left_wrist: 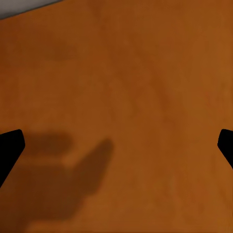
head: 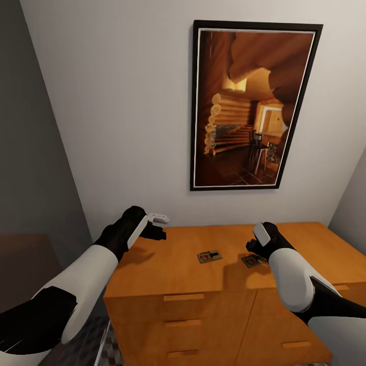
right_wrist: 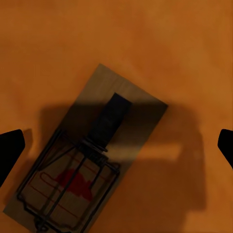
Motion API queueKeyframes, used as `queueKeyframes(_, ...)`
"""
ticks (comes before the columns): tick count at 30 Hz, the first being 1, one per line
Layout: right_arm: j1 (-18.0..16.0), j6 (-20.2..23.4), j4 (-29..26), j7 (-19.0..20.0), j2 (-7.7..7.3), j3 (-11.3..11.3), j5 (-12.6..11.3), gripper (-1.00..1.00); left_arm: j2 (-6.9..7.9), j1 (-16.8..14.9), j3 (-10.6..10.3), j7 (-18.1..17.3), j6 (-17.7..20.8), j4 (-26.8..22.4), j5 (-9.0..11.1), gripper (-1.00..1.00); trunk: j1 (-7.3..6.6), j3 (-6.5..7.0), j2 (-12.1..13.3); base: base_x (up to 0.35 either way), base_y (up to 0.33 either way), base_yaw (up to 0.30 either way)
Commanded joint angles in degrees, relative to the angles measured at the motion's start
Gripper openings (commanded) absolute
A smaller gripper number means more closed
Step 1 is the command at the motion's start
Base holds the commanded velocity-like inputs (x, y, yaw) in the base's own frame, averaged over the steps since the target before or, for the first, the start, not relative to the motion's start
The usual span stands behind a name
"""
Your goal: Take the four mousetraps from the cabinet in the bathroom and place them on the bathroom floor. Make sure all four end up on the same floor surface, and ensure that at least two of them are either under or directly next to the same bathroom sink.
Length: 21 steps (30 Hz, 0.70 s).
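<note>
The orange-brown wooden cabinet point(head: 178, 264) stands against the wall in front of me. Two mousetraps lie on its top. One mousetrap point(head: 209, 256) is near the middle. The other mousetrap point(head: 250, 261) lies just under my right gripper point(head: 253, 248). In the right wrist view that mousetrap point(right_wrist: 92, 160) is a brown board with metal wire and a red mark, and the right gripper point(right_wrist: 116, 145) hovers over it, open. My left gripper point(head: 158, 227) hangs open above the cabinet's left rear corner. In the left wrist view the left gripper point(left_wrist: 116, 145) has bare wood point(left_wrist: 145, 73) below it.
A framed picture of a log cabin interior point(head: 251, 104) hangs on the white wall above the cabinet. A grey wall point(head: 30, 152) closes the left side. Drawer fronts with bar handles point(head: 184, 297) face me. Patterned floor tile point(head: 96, 345) shows at lower left.
</note>
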Motion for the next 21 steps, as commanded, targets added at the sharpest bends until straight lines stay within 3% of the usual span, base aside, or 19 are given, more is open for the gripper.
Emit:
queueKeyframes(1, 0.0, 0.1, -0.1, -0.4, 0.05, -0.1, -0.4, 1.0, 0.04, -0.1, -0.1, -0.1, 0.2, 0.0, 0.0, 1.0, 0.23, -0.27, -0.5, 0.0, 0.0, 0.0)
queueKeyframes(21, 0.0, 0.1, -0.1, -0.4, 0.03, -0.2, -0.4, 1.0, 0.02, -0.1, -0.1, -0.1, 0.2, 0.6, -0.2, 1.0, 0.67, -0.63, -1.3, 0.0, 0.0, 0.0)
